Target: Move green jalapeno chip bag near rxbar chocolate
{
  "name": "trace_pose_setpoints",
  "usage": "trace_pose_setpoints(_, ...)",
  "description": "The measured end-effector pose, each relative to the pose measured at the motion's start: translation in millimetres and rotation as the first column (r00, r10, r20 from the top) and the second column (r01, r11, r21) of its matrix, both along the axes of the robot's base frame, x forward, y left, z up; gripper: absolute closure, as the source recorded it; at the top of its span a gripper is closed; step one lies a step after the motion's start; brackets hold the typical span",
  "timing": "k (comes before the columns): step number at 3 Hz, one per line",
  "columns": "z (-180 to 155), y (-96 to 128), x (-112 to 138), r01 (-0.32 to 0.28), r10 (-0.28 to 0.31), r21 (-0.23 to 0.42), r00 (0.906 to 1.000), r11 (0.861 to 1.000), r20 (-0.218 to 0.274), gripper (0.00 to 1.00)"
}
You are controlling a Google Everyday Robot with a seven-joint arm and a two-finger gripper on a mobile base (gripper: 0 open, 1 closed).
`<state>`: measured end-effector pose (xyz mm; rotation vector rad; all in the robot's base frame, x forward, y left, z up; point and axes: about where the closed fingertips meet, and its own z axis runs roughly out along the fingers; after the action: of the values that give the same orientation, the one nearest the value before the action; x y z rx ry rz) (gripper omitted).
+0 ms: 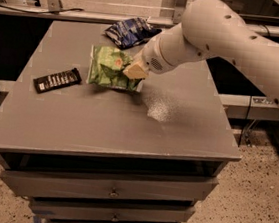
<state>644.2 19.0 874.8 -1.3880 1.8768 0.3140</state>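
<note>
The green jalapeno chip bag (107, 66) is a light-green foil bag being let go at its right edge by my gripper (133, 72), which is opening. The bag is low over the grey table (103, 124), at or just above its surface, left of centre. The rxbar chocolate (57, 80) is a small flat black wrapper with white lettering, lying on the table just left of the bag with a small gap between them. My white arm reaches in from the upper right.
A dark blue and white snack bag (130, 31) lies at the table's back edge, behind the gripper. A bright glare patch (156, 107) marks the tabletop right of the bag. Drawers sit below the table front.
</note>
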Motion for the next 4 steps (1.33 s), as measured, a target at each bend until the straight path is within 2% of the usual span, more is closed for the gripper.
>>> trace_pose_setpoints(1,-8,6,-5,-0.002,0.002,0.004,0.9998,1.000,-0.021,0.13)
trace_pose_setpoints(2,-13,9,-8,-0.003,0.003,0.006,0.9995,1.000,-0.033,0.00)
trace_pose_setpoints(3,9,-4,-17,-0.001,0.002,0.026,0.9997,1.000,-0.026,0.00)
trace_pose_setpoints(4,59,-48,-52,-0.007,0.007,0.059,1.0000,0.998,-0.003,0.00)
